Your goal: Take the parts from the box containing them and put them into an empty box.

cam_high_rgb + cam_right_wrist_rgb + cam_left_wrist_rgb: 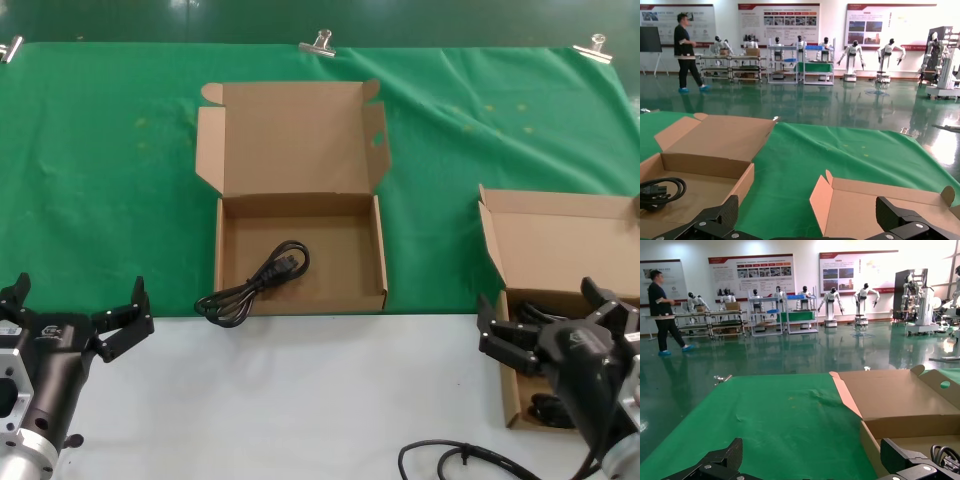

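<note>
Bright, even overhead light, soft faint shadows. Glare on the glossy hall floor (790, 355) in wrist views; near hands slightly blurred.

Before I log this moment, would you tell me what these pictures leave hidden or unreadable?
- The parts in the box on the right: head view, the right gripper covers most of the tray, so no count.
- That box's right side: cut off by the head view's edge.
- The cord in the middle box: it hangs over the front edge; its plug is too small to identify.
- Wall posters: left wrist view, text too small.
</note>
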Action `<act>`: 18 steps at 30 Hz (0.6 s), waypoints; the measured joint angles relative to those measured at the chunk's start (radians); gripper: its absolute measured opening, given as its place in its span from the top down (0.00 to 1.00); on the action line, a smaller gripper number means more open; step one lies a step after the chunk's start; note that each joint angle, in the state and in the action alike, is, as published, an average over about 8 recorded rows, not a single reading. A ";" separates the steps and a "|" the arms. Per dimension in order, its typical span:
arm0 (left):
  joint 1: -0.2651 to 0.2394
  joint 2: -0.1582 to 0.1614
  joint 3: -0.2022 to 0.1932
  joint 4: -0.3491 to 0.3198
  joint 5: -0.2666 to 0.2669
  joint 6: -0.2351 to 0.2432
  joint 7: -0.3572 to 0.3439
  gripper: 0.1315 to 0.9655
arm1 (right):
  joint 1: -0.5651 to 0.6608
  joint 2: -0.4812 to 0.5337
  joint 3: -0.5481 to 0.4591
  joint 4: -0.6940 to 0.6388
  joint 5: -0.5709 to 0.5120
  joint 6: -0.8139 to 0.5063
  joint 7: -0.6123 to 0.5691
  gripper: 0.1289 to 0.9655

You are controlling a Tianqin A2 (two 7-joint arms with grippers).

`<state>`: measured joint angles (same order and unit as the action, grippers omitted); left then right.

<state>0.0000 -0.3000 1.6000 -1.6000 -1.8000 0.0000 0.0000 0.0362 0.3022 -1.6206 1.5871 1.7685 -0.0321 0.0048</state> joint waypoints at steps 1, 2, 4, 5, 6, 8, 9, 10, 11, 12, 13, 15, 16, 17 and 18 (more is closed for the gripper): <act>0.000 0.000 0.000 0.000 0.000 0.000 0.000 0.00 | 0.000 0.000 0.000 0.000 0.000 0.000 0.000 0.00; 0.000 0.000 0.000 0.000 0.000 0.000 0.000 0.00 | 0.000 0.000 0.000 0.000 0.000 0.000 0.000 0.00; 0.000 0.000 0.000 0.000 0.000 0.000 0.000 0.00 | 0.000 0.000 0.000 0.000 0.000 0.000 0.000 0.00; 0.000 0.000 0.000 0.000 0.000 0.000 0.000 0.00 | 0.000 0.000 0.000 0.000 0.000 0.000 0.000 0.00; 0.000 0.000 0.000 0.000 0.000 0.000 0.000 0.00 | 0.000 0.000 0.000 0.000 0.000 0.000 0.000 0.00; 0.000 0.000 0.000 0.000 0.000 0.000 0.000 0.00 | 0.000 0.000 0.000 0.000 0.000 0.000 0.000 0.00; 0.000 0.000 0.000 0.000 0.000 0.000 0.000 0.00 | 0.000 0.000 0.000 0.000 0.000 0.000 0.000 0.00; 0.000 0.000 0.000 0.000 0.000 0.000 0.000 0.00 | 0.000 0.000 0.000 0.000 0.000 0.000 0.000 0.00; 0.000 0.000 0.000 0.000 0.000 0.000 0.000 0.00 | 0.000 0.000 0.000 0.000 0.000 0.000 0.000 0.00; 0.000 0.000 0.000 0.000 0.000 0.000 0.000 0.00 | 0.000 0.000 0.000 0.000 0.000 0.000 0.000 0.00; 0.000 0.000 0.000 0.000 0.000 0.000 0.000 0.00 | 0.000 0.000 0.000 0.000 0.000 0.000 0.000 0.00; 0.000 0.000 0.000 0.000 0.000 0.000 0.000 0.00 | 0.000 0.000 0.000 0.000 0.000 0.000 0.000 0.00; 0.000 0.000 0.000 0.000 0.000 0.000 0.000 0.00 | 0.000 0.000 0.000 0.000 0.000 0.000 0.000 0.00; 0.000 0.000 0.000 0.000 0.000 0.000 0.000 0.00 | 0.000 0.000 0.000 0.000 0.000 0.000 0.000 0.00; 0.000 0.000 0.000 0.000 0.000 0.000 0.000 0.00 | 0.000 0.000 0.000 0.000 0.000 0.000 0.000 0.00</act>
<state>0.0000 -0.3000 1.6000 -1.6000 -1.8000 0.0000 0.0000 0.0362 0.3022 -1.6206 1.5871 1.7685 -0.0321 0.0048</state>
